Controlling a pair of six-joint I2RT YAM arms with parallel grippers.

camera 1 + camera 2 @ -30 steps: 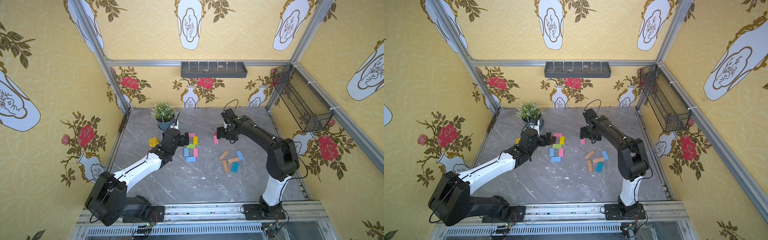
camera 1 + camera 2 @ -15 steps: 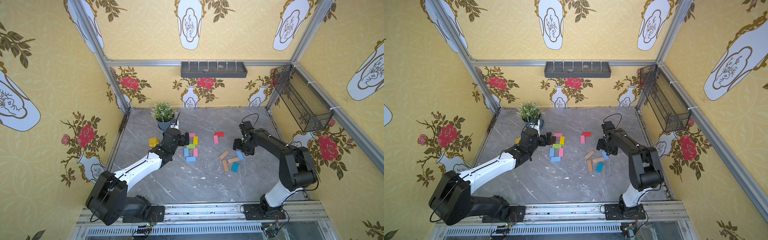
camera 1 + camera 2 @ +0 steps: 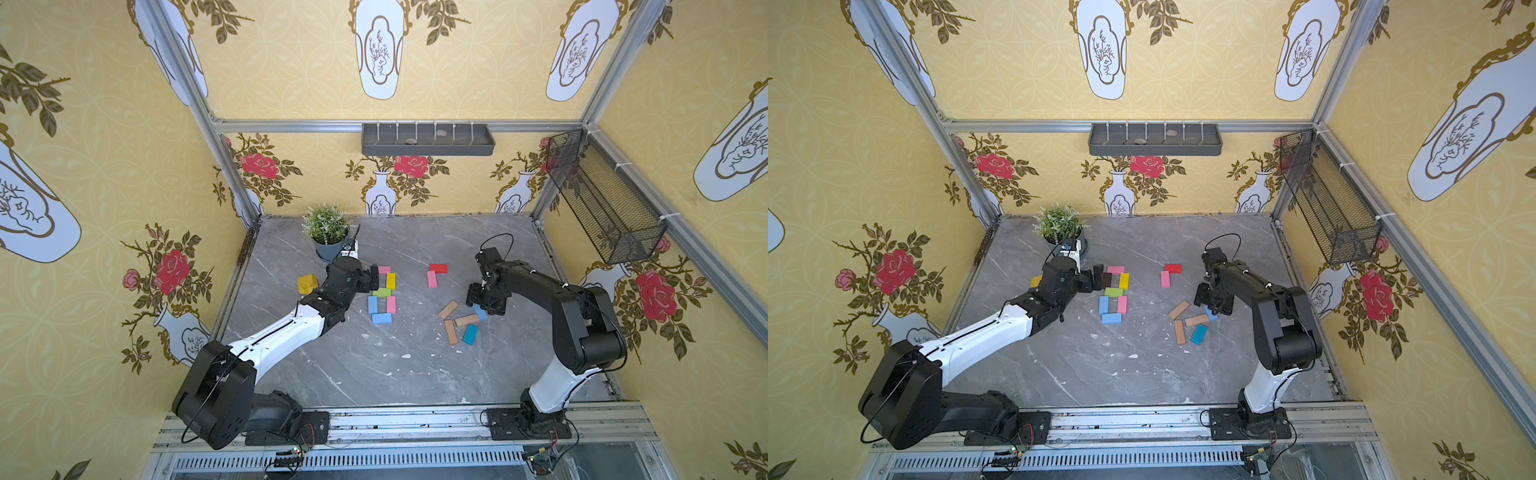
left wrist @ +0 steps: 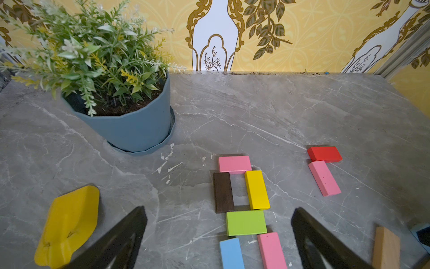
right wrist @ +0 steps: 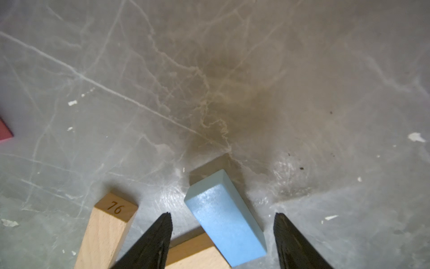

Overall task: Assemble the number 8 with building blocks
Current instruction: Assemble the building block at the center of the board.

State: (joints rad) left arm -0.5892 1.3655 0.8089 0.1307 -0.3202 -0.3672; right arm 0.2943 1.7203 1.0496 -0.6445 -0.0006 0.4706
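Note:
A two-loop figure of building blocks lies left of centre: pink [image 3: 384, 269], yellow [image 3: 391, 281], green [image 3: 381, 292], blue [image 3: 372, 304], pink [image 3: 391, 304] and blue [image 3: 381, 318], plus a dark brown one [image 4: 223, 192]. A red block [image 3: 438, 268] and a pink block [image 3: 432, 279] form an L further right. My left gripper [image 4: 218, 210] stands open just left of the figure, holding nothing. My right gripper [image 5: 223, 214] is open and low over a loose pile, straddling a light blue block [image 5: 224, 216] without touching it. Tan blocks [image 3: 448, 309] and a teal block [image 3: 470, 334] lie beside it.
A potted plant [image 3: 328, 232] stands at the back left, close behind my left wrist. A yellow scoop toy [image 3: 306, 284] lies left of the left arm. A grey shelf tray [image 3: 427, 139] and a mesh basket [image 3: 602, 199] hang on the walls.
My right arm has swung from the red and pink blocks at the back to the loose pile and come down over the light blue block, its jaws narrowing. The left arm has not moved.

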